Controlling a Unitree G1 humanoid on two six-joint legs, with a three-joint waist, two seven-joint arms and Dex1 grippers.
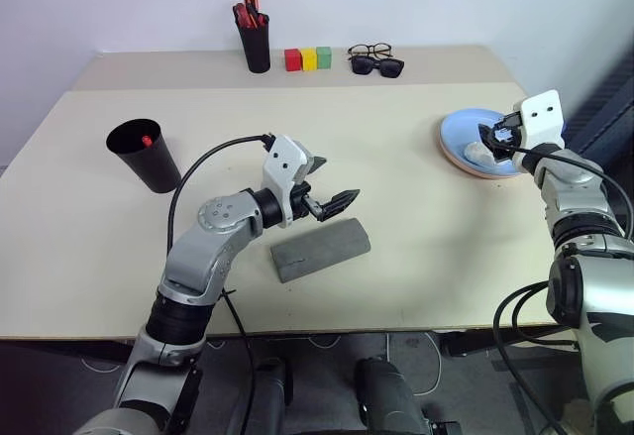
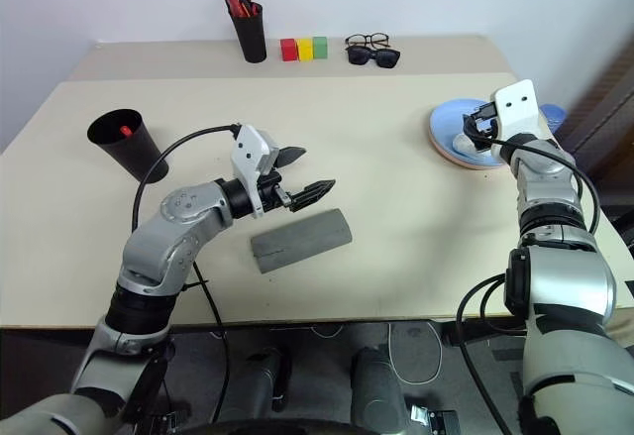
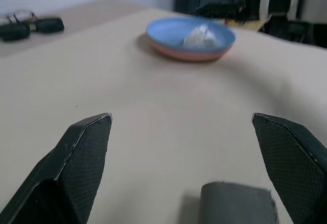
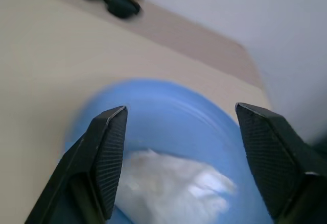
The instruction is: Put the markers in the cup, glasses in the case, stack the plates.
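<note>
Blue plate (image 1: 466, 136) sits stacked on pink plate (image 3: 190, 55), far right of tabletop (image 1: 416, 217) — right gripper (image 4: 179, 147) spread above it, empty. Left gripper (image 1: 330, 183) spread over grey case (image 1: 320, 249); marker (image 1: 146, 141) in black cup (image 1: 145, 155).

A red-capped marker (image 1: 147, 141) stands in the black tapered cup (image 1: 145, 156), the grey felt case (image 1: 320, 249) lies closed, and the light blue plate (image 1: 458, 133) sits on the salmon-pink one (image 3: 190, 56).

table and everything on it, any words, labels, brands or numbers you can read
None can be read.
The black cup, grey case, blue plate, pen holder and the three coloured blocks all look plain, with no print showing.
The two pairs of glasses are too small to tell.
</note>
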